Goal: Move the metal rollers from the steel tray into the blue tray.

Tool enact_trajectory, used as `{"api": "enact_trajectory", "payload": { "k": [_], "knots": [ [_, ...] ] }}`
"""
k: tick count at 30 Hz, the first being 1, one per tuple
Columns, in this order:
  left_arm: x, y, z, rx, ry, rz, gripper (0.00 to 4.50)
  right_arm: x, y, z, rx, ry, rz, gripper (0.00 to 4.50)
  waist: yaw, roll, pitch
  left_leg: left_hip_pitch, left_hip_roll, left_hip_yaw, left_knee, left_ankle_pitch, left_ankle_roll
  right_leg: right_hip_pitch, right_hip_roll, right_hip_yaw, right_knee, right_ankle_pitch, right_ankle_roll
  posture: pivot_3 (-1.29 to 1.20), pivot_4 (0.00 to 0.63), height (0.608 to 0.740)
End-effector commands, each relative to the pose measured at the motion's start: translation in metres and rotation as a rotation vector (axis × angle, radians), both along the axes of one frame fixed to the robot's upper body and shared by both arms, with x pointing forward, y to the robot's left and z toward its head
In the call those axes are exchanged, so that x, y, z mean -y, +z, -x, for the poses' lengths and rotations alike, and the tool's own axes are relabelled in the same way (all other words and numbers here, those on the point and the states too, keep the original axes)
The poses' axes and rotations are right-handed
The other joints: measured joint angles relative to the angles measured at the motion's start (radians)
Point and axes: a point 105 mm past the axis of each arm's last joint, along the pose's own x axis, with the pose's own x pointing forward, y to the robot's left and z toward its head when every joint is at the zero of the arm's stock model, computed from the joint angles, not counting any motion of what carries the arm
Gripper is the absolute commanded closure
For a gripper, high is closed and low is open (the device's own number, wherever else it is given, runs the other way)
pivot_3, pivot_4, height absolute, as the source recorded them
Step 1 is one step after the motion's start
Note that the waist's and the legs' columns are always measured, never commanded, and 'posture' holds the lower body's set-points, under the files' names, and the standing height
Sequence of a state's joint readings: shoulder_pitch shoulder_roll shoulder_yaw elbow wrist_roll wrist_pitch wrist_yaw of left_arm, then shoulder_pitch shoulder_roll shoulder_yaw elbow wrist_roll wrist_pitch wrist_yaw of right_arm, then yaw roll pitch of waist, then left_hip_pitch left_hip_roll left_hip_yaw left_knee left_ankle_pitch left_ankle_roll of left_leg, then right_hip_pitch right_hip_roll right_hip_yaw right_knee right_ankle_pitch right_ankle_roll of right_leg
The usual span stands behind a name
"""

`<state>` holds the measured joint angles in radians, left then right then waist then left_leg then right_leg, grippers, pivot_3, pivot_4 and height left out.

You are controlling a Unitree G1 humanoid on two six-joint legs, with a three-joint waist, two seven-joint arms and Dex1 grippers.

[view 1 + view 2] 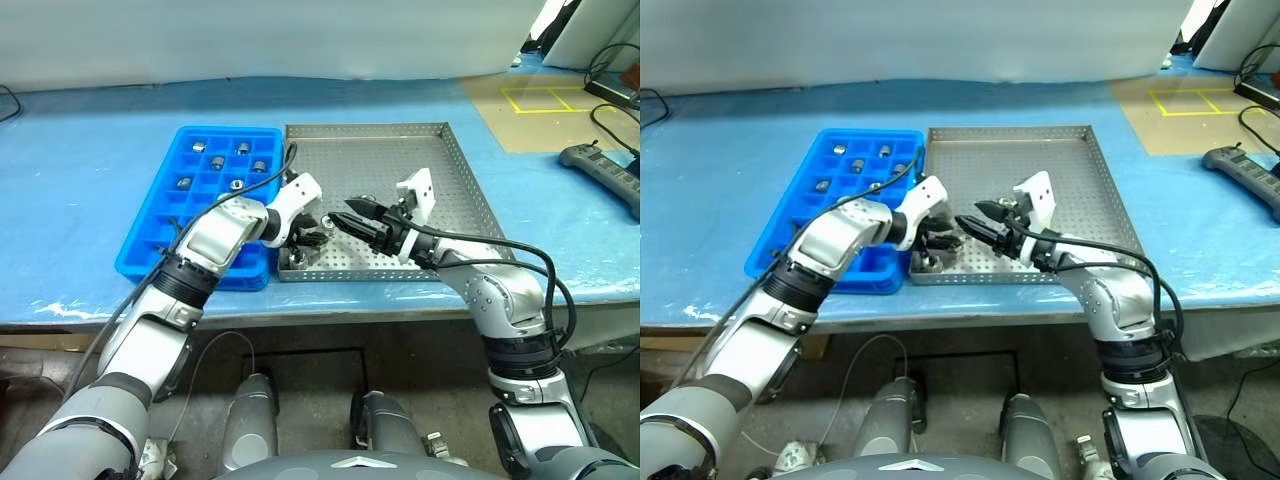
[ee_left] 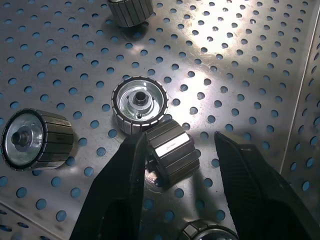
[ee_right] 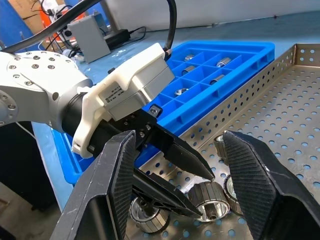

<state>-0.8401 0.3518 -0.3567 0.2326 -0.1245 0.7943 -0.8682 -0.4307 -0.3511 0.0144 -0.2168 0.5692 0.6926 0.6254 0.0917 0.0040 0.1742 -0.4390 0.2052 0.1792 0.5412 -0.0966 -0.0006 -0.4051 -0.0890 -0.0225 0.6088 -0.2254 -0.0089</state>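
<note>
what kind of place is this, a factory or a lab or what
Probably a robotics lab or workshop test bench, not a running factory line. A table under blue sheeting holds a perforated steel tray and a blue tray; yellow floor tape and a power strip lie nearby.

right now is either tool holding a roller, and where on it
Nothing is held. The left tool is open, straddling a metal roller that lies on the steel tray, one finger against its ribbed side. The right tool is open and empty.
</note>
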Motion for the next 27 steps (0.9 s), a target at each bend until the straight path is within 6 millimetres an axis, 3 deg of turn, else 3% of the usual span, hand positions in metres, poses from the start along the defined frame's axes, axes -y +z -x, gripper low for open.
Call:
{"api": "enact_trajectory", "payload": {
  "k": [1, 11, 20, 25, 27],
  "knots": [
    [0.004, -0.004, 0.002, -0.01, -0.013, -0.017, 2.26, -0.001, 0.013, 0.005, 0.07, 0.002, -0.003, 1.63, 0.0, 0.0, 0.0, 0.0, 0.0, 0.0, 0.0, 0.0, 0.0, 0.0, 0.0, 0.0, 0.0, 0.0, 0.0, -0.17, 0.15, 0.74],
    [-0.007, -0.024, -0.01, -0.067, 0.075, -0.062, 2.26, 0.001, 0.009, 0.006, 0.067, -0.023, -0.004, 1.63, -0.009, 0.0, 0.0, 0.0, 0.0, 0.0, 0.0, 0.0, 0.0, 0.0, 0.0, 0.0, 0.0, 0.0, 0.0, -0.19, 0.15, 0.74],
    [-0.011, -0.031, -0.017, -0.077, 0.115, -0.068, 2.26, 0.002, 0.008, 0.005, 0.066, -0.039, 0.002, 1.63, -0.023, 0.001, 0.0, 0.002, 0.0, 0.0, 0.0, -0.001, 0.002, 0.002, 0.0, 0.0, 0.0, 0.0, 0.0, -0.19, 0.15, 0.74],
    [-0.014, -0.034, -0.019, -0.059, 0.124, -0.09, 3.41, 0.002, 0.007, 0.004, 0.067, -0.04, 0.008, 1.61, -0.024, 0.001, -0.001, 0.003, 0.0, 0.0, 0.0, -0.002, 0.003, 0.002, 0.0, 0.0, 0.0, 0.0, 0.0, -0.19, 0.15, 0.74],
    [-0.014, -0.035, -0.018, -0.059, 0.116, -0.089, 3.41, 0.001, 0.007, 0.004, 0.068, -0.037, 0.009, 1.61, -0.024, 0.001, -0.001, 0.003, 0.0, 0.0, 0.0, -0.002, 0.003, 0.002, 0.0, 0.0, 0.0, 0.0, 0.0, -0.18, 0.15, 0.74]
  ]
}}
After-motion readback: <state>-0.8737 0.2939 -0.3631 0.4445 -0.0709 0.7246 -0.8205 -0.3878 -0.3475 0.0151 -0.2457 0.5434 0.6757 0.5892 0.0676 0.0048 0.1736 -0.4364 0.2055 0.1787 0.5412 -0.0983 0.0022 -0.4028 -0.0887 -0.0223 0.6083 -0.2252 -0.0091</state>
